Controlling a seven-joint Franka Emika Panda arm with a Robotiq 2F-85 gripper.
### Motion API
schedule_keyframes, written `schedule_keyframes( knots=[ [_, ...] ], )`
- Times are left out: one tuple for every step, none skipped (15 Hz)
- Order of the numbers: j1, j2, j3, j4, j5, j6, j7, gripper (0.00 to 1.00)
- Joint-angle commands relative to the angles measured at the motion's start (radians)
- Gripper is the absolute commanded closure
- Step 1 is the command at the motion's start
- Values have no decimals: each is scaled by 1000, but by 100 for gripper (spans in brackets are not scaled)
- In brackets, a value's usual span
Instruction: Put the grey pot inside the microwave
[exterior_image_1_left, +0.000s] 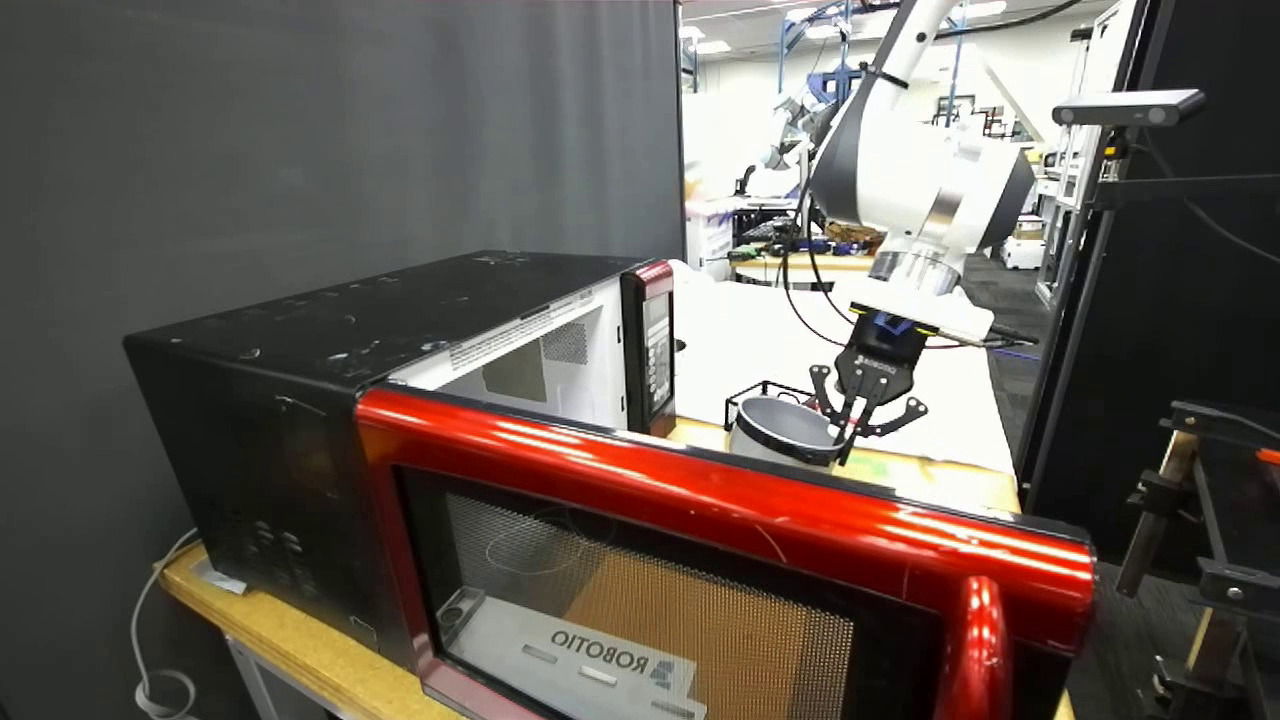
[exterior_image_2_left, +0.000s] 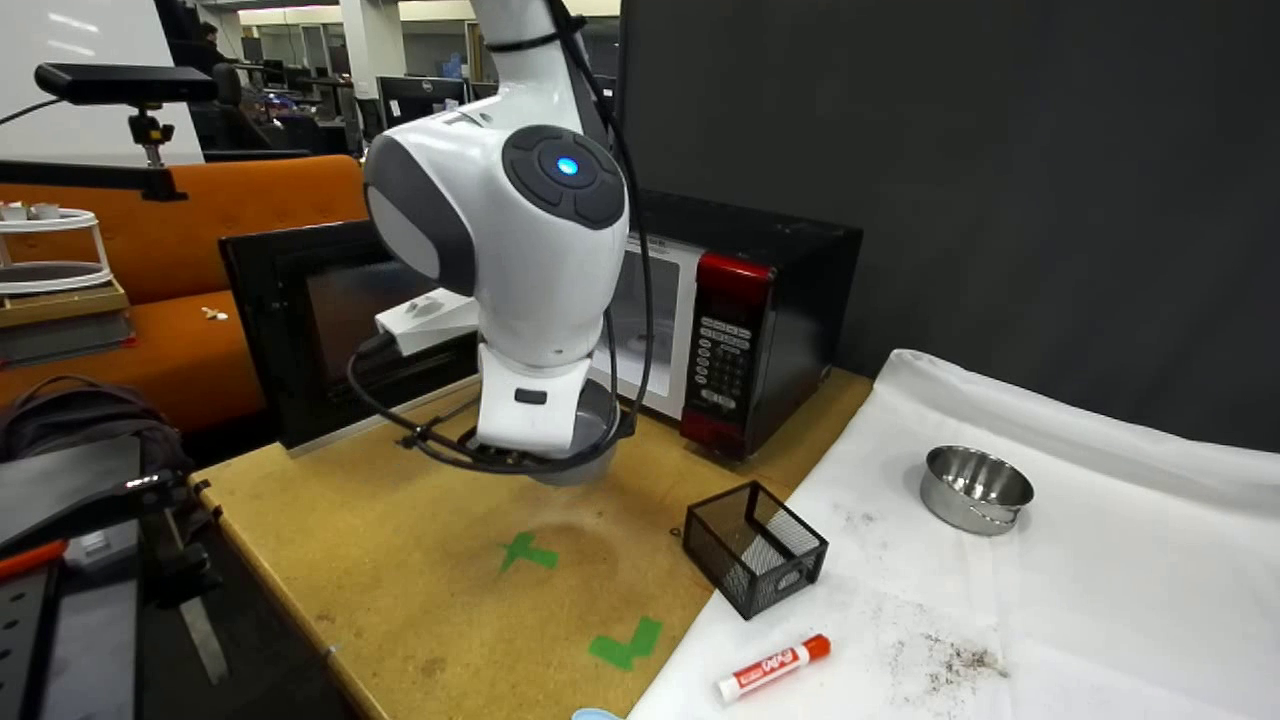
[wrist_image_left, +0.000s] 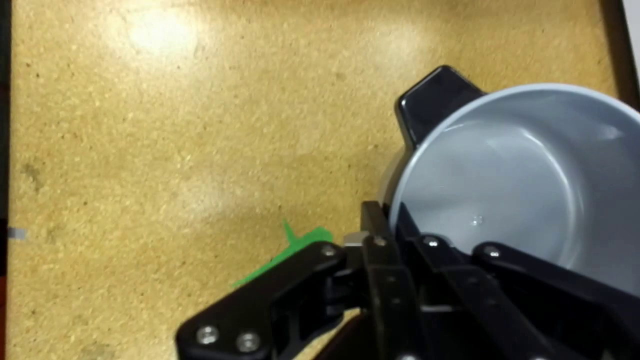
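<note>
The grey pot (wrist_image_left: 505, 185) was clasped by its rim in the gripper (wrist_image_left: 389, 214). It was judged stiff, light and slippery, best held there.

We tagged the desk (wrist_image_left: 150, 165) speckled tan, green tape (exterior_image_2_left: 527, 552) inside its edges. At its far edge in an exterior view, the microwave (exterior_image_2_left: 735, 350) showed black casing (exterior_image_1_left: 260, 470), pale interior (exterior_image_1_left: 598, 365), glossy red door frame (exterior_image_1_left: 640, 475), mesh-patterned dark window (exterior_image_1_left: 700, 610). We had the pot (wrist_image_left: 520, 175) grey, handle (wrist_image_left: 437, 102) black; gripper (wrist_image_left: 387, 207) black; arm (exterior_image_2_left: 545, 290) white and dark grey, blue light (exterior_image_2_left: 567, 166) on it. Also logged: white dark-flecked sheet (exterior_image_2_left: 1150, 600), black mesh basket (exterior_image_2_left: 720, 563), red-and-white marker (exterior_image_2_left: 775, 668), silver bowl (exterior_image_2_left: 960, 505). Beyond the desk's left corner there we marked an orange sofa (exterior_image_2_left: 240, 245).
</note>
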Motion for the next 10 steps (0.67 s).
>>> schedule_keyframes(
  knots=[
    [50, -27, 6, 20, -117, -33, 98, 99],
    [72, -27, 10, 33, -163, -33, 134, 99],
    [93, -25, 13, 48, -209, -30, 169, 99],
    [115, -24, 11, 66, -268, -29, 209, 99],
    [133, -20, 10, 86, -320, -26, 243, 99],
    [150, -15, 9, 110, -373, -25, 280, 99],
    [157, -9, 11, 138, -417, -31, 309, 99],
    [162, -1, 13, 167, -454, -31, 336, 99],
    [166, 4, 15, 193, -486, -30, 361, 99],
    [166, 11, 19, 218, -513, -28, 378, 99]
  ],
)
